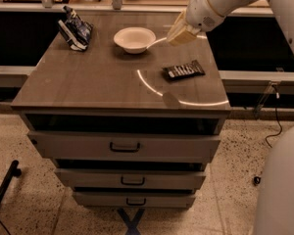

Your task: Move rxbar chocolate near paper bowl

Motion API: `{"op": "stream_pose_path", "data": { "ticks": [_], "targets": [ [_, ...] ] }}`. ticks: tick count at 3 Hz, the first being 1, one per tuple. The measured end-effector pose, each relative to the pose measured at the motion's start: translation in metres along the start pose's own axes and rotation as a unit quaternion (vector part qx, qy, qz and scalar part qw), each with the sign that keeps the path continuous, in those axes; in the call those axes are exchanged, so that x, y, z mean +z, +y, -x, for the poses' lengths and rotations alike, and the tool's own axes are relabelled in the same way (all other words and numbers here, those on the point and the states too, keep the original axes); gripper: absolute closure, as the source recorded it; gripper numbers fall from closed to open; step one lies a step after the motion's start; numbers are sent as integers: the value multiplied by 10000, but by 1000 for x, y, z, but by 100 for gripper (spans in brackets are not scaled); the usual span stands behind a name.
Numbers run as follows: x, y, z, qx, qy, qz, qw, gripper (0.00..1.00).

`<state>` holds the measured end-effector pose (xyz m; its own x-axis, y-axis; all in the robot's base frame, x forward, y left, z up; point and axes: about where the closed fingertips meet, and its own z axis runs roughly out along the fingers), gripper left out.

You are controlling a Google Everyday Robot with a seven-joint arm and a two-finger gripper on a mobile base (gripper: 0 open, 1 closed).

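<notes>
Rxbar chocolate [183, 70], claw [179, 35] aloft beyond it

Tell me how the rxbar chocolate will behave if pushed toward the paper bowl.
The rxbar chocolate lies flat, so it should slide, not roll or tip. Its smooth wrapper may slip when pinched. The gripper hovers beyond it, beside the paper bowl.

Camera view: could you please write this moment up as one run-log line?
gripper: raised, image-right of paper bowl | rxbar chocolate: flat on cabinet top, apart from gripper | snack bag: back-left corner
</notes>
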<state>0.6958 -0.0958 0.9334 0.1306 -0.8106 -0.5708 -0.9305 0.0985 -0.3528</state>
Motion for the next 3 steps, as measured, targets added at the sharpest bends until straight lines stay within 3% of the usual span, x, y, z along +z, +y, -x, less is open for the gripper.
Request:
{"op": "stream_pose_path", "data": {
  "ticks": [1,2,3],
  "targets": [
    [-7,8,-34,227,330,-92,9992,28],
    [0,11,-33,154,390,-11,9991,0],
    [10,15,-29,-576,879,175,9943,0]
  ]
}}
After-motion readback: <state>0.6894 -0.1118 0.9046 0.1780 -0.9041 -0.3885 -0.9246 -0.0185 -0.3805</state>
